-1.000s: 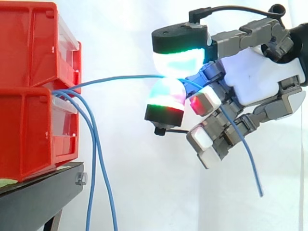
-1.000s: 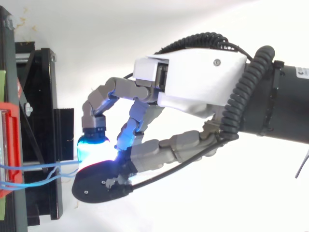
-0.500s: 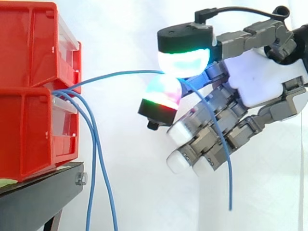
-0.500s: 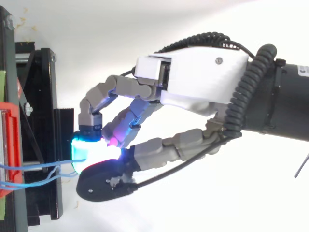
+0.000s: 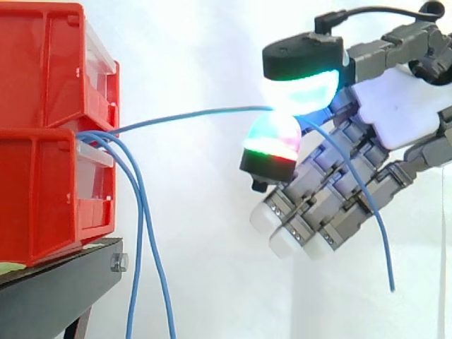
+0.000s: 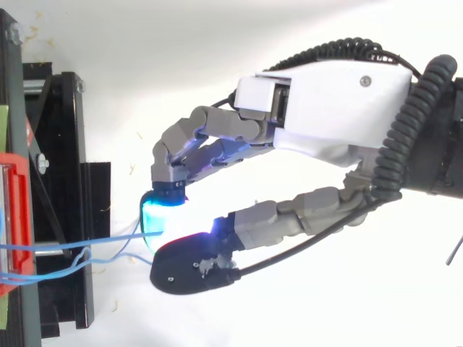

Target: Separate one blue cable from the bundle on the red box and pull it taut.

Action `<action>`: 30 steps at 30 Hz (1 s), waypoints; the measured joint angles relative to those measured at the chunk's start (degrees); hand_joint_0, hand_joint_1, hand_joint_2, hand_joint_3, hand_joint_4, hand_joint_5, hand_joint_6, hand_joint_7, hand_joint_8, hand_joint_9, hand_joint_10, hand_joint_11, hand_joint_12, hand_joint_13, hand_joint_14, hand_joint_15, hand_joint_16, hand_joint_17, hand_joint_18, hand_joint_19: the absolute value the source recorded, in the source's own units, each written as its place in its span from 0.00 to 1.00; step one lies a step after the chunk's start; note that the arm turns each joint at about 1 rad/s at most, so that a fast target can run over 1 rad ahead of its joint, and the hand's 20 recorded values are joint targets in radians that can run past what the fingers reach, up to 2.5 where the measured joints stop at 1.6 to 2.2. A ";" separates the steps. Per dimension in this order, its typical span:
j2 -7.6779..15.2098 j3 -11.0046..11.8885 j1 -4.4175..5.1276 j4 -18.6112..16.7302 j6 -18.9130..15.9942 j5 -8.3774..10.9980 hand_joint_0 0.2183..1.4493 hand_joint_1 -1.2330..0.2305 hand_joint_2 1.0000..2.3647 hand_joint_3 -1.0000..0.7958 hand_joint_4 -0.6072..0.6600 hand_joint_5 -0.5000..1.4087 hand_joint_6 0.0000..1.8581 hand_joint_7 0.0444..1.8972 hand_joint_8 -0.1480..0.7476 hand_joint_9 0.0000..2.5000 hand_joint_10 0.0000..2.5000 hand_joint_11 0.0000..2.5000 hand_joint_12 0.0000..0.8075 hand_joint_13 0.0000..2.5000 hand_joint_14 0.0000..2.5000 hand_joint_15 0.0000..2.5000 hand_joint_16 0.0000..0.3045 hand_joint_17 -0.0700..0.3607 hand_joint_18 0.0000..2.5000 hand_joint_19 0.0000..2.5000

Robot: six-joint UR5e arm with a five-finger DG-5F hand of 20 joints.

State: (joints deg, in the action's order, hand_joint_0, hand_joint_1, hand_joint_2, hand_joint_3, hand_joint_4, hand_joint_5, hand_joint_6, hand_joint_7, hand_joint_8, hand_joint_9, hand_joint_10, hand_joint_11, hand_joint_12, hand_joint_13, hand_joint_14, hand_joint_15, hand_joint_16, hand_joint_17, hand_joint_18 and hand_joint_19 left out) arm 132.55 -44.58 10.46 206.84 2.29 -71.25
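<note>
Side view, left edge: two stacked red plastic bins [image 5: 42,134] sit on a black stand [image 5: 56,282]. From the seam between the bins, loose thin blue cables [image 5: 138,247] droop past the stand to the bottom of the frame. One separated blue cable [image 5: 191,114] leaves the same spot and runs rightward at mid-height in a shallow arc, clear of the rest, to the hand [image 5: 402,106] at upper right. Two glowing pads [image 5: 300,90], cyan-green above and green-red below, pinch it between them. The other fingers extend straight, down and to the left. Past the pinch the free end hangs toward lower right. Top view: the same cable crosses from the bins at the left edge to the cyan pad at centre.
</note>
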 measured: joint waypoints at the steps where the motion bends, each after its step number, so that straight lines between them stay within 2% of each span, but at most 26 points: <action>1: -0.01 -0.48 0.00 -0.21 -0.02 -0.02 0.28 0.26 0.12 0.52 0.48 0.24 0.48 0.53 0.42 0.20 0.00 0.00 0.55 0.17 0.00 0.03 0.24 0.55 0.10 0.06; 7: -0.01 -3.92 0.13 -4.66 -0.09 -0.06 0.29 0.26 0.11 0.52 0.46 0.24 0.47 0.53 0.41 0.17 0.00 0.00 0.55 0.15 0.00 0.02 0.25 0.55 0.08 0.04; 8: -0.02 -4.18 0.14 -5.35 -0.11 -0.06 0.27 0.26 0.18 0.50 0.46 0.24 0.48 0.52 0.41 0.16 0.00 0.00 0.55 0.15 0.00 0.02 0.25 0.56 0.07 0.04; 14: -0.02 -4.75 0.17 -8.33 -0.17 -0.18 0.27 0.26 0.17 0.50 0.45 0.24 0.47 0.52 0.40 0.14 0.00 0.00 0.55 0.13 0.00 0.02 0.25 0.56 0.05 0.04; 23: -0.01 -5.52 0.19 -9.19 0.16 -0.15 0.27 0.26 0.15 0.51 0.45 0.24 0.47 0.52 0.41 0.16 0.00 0.00 0.53 0.15 0.00 0.03 0.24 0.55 0.06 0.06; 26: -0.01 -6.99 0.25 -10.01 0.00 -0.15 0.27 0.26 0.16 0.51 0.46 0.24 0.47 0.52 0.42 0.17 0.00 0.00 0.53 0.15 0.00 0.03 0.24 0.55 0.06 0.06; 30: -0.01 -9.79 0.32 -13.47 -0.15 -0.19 0.27 0.26 0.16 0.51 0.46 0.24 0.47 0.52 0.42 0.18 0.00 0.00 0.53 0.16 0.00 0.03 0.24 0.55 0.07 0.06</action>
State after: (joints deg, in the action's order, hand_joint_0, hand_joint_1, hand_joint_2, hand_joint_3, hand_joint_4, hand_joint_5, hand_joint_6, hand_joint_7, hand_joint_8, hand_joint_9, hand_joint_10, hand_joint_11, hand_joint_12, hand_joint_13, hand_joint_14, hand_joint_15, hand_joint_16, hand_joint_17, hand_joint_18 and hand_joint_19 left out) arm 132.54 -54.37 10.78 193.37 2.14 -71.45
